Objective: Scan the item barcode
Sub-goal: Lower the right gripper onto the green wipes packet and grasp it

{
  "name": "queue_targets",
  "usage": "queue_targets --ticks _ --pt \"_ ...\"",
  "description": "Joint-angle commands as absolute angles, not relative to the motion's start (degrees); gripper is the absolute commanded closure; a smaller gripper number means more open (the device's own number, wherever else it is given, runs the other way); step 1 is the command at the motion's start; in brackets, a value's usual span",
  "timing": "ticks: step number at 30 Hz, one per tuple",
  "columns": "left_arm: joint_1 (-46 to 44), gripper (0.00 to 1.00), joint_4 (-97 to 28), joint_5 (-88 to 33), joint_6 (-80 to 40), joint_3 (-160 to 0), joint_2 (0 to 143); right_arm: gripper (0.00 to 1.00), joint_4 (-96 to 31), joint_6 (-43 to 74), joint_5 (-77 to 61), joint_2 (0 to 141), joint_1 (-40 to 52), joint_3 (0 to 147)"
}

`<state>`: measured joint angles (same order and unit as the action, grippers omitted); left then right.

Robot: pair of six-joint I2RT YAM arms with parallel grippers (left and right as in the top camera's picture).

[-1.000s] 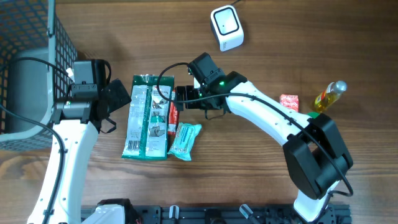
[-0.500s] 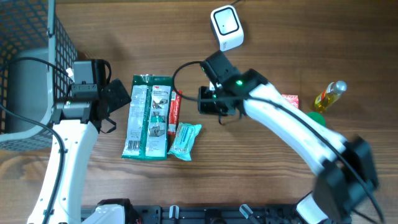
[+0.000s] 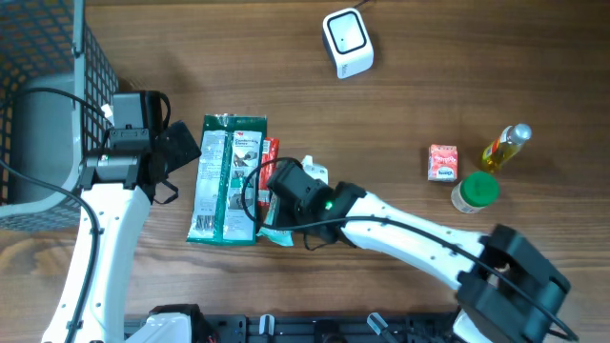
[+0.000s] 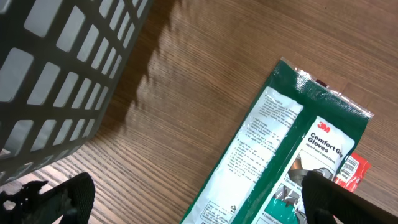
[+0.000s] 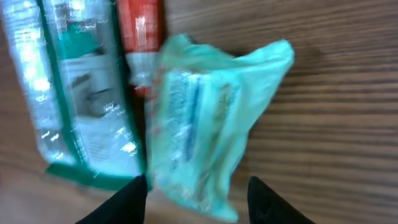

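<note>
Overhead and wrist views of the worktop [image 3: 400,105], places given from the green glove packet [image 3: 227,181].

The one teal packet [image 5: 205,124], the item to be scanned, is lying just beside the glove packet's lower right edge, its upper end overlapping the lower end of one red pack [image 3: 270,152]. The red pack is lying along the glove packet's right edge.

The right end effector [image 5: 198,186] is hanging over the teal packet with its fingers [image 5: 127,199] partly apart, one on each side of the packet's lower end. Whether they are pressing on it cannot be told.

The left end effector [image 3: 188,145] is sitting just left of the glove packet's upper corner, released, jaws wide, nothing between them.

One white scanner [image 3: 346,43] is standing well apart, up and to the right. A stretch of bare wood is showing between it and the packet.

One wire basket [image 3: 38,57] is filling the corner to the far left.

Far to the right, one red carton [image 3: 442,162], one yellow bottle [image 3: 505,148] and one green-capped jar [image 3: 475,191] are clustering near one another.
</note>
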<state>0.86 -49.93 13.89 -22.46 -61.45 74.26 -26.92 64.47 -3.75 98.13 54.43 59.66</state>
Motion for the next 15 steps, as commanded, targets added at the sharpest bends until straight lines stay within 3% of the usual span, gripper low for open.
queue_targets --ticks 1,3,6,11,13,15 --pt "1.08 0.0 -49.8 14.63 -23.2 -61.98 74.37 0.49 -20.58 67.7 -2.28 100.92 54.43 57.19" --pt "1.08 0.0 -49.8 14.61 -23.2 -61.98 74.37 0.53 -19.46 67.64 -1.89 102.15 54.39 57.08" --pt "1.08 0.0 -49.8 14.63 -23.2 -61.98 74.37 0.7 -21.63 67.48 1.48 102.43 53.89 57.08" --pt "1.08 0.0 -49.8 14.63 -23.2 -61.98 74.37 0.77 -23.64 67.42 4.8 102.45 52.07 57.08" --pt "1.08 0.0 -49.8 14.63 -23.2 -61.98 74.37 0.93 -23.77 65.21 4.97 102.43 50.74 57.08" --pt "1.08 0.0 -49.8 14.61 -23.2 -61.98 74.37 0.96 -24.16 61.23 4.71 102.43 49.08 57.08"
